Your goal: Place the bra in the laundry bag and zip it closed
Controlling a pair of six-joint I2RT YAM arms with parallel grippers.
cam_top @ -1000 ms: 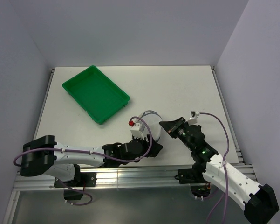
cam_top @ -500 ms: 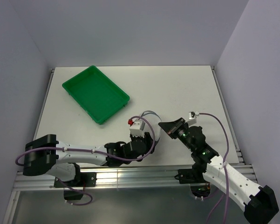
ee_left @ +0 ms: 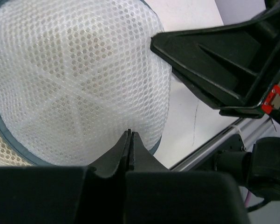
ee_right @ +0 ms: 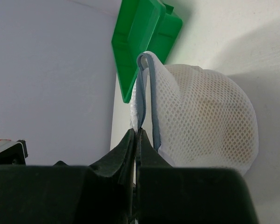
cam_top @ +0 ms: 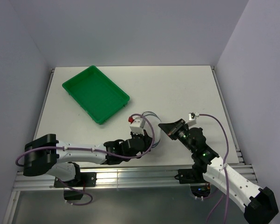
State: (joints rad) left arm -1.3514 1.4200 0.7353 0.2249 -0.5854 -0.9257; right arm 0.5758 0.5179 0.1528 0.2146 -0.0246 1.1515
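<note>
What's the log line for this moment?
left gripper: shut in front of laundry bag mesh | right gripper: shut on zipper rim | bra: yellowish tint inside bag

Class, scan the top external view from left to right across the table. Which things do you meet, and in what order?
Green tray → left hand → right hand. The laundry bag overlaps both hands, so it is left out.

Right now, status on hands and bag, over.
Left hand shut in front of laundry bag mesh, right hand shut on its zipper rim. Bra inside. Green tray far off.
</note>
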